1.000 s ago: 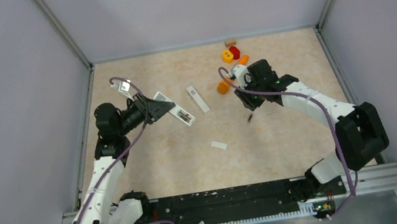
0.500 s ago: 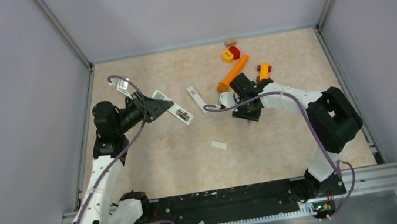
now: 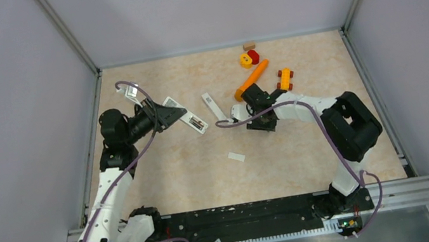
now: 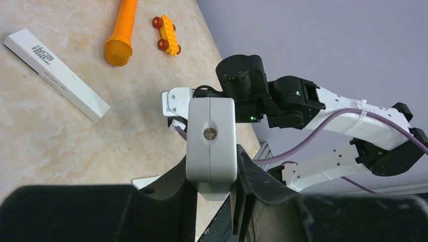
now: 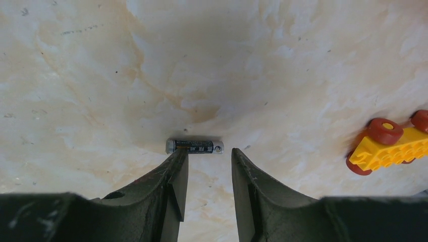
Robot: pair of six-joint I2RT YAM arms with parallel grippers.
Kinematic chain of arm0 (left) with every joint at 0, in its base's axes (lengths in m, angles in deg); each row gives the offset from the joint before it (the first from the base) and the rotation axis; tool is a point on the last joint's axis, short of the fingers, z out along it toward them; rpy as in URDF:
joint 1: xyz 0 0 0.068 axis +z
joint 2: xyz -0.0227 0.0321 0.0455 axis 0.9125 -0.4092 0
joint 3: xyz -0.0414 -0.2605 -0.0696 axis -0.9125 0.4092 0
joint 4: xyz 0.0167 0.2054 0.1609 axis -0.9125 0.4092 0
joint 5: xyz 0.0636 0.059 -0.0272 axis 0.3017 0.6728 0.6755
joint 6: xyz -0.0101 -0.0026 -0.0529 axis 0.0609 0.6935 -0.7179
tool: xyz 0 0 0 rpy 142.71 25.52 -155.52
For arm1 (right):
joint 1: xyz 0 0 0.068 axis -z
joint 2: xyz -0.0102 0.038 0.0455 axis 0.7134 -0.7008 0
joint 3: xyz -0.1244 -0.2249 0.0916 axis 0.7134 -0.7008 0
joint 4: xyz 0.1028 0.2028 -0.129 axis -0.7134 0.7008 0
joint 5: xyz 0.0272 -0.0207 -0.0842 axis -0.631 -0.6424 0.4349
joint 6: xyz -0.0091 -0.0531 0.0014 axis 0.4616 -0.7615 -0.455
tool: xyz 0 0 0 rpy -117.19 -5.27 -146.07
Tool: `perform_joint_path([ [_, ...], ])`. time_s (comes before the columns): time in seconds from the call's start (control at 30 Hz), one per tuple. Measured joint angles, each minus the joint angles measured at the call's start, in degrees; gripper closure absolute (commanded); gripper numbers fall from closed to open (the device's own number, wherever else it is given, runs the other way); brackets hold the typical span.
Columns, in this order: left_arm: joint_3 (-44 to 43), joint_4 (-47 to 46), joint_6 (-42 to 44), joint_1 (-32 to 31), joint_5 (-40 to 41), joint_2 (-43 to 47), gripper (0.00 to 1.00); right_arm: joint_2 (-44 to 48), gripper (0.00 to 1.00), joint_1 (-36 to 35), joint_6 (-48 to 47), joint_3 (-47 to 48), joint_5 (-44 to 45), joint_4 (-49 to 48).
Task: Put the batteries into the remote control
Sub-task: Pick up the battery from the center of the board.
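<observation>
Nearest me, a small flat white plastic cover [image 3: 236, 156] lies alone on the beige marbled tabletop [image 3: 175, 178]. Beyond it my right gripper [image 5: 209, 156] hangs low over the table, jaws part open and holding nothing. The small dark grey cylindrical battery [image 5: 195, 146] lies just past the fingertips, crosswise to the gap. Its left end touches or slips under the left finger; I cannot tell which.

That is my worry. The battery's long axis runs along the closing line, so shutting here would likely pinch it end to end or ride over it, and a round body could roll or squirt away. I judge a wrist turn is needed first.

My left gripper [image 4: 212, 176] is clamped on the long slim white remote control [image 4: 211, 136], its dark end toward the middle of the table.

Open room lies between the arms. Farther out it tightens: a second white bar [image 3: 214, 107], the orange toy microphone [image 3: 252, 80] and the yellow brick car [image 5: 391, 143] sit near the right wrist, where a wide swing could knock them.
</observation>
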Motion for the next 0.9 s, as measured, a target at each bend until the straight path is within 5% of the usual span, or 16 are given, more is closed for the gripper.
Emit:
perform_joint_path([
  [0.9, 0.0, 0.5, 0.2, 0.8, 0.0, 0.9, 1.0, 3.1, 0.6, -0.5, -0.7, -2.4, 0.6, -3.0],
])
